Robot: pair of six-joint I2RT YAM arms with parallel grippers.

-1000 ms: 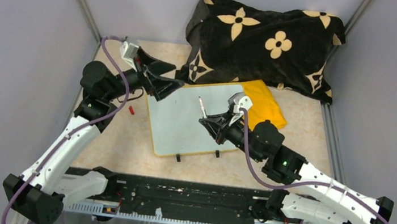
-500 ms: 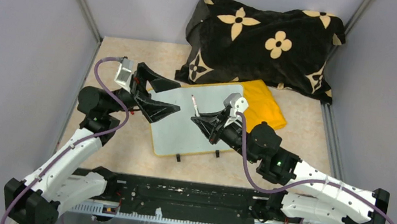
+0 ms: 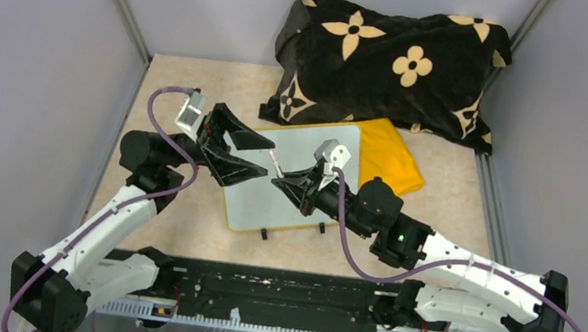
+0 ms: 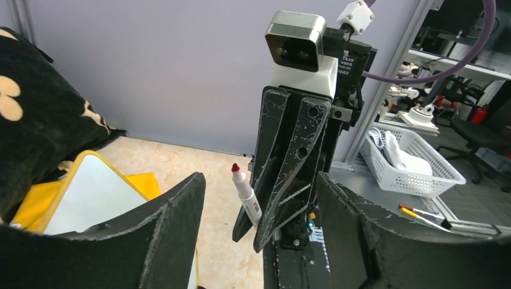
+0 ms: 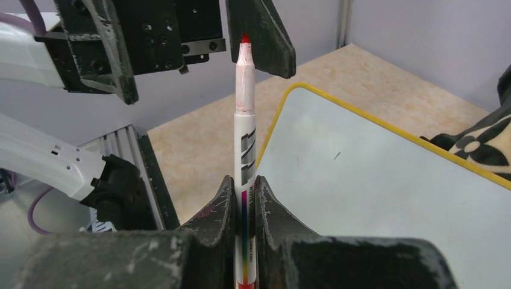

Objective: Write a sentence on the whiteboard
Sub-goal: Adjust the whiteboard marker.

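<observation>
Beige table (image 3: 182,220), grey walls all round. Whiteboard (image 3: 269,201) flat mid-table, two black clip feet (image 3: 263,234) on near edge. Above it, right gripper (image 5: 244,186) clamped tight on marker (image 5: 244,120), red tip aimed at left gripper (image 3: 262,155). That one's spread wide, gripping nothing, marker tip just short of it. Yellow cloth (image 3: 393,157) at board's far right corner, black flower pillow (image 3: 388,59) at back.

One whiteboard (image 3: 256,204) lay on the bench (image 3: 184,203), with two small black clip feet (image 3: 264,233). There was one red-tipped marker (image 5: 244,138), one yellow cloth (image 3: 389,156) and one black flowered pillow (image 3: 388,59). Two arms were counted, each with one hand: the left hand (image 3: 266,156) and the right hand (image 5: 243,189).
</observation>
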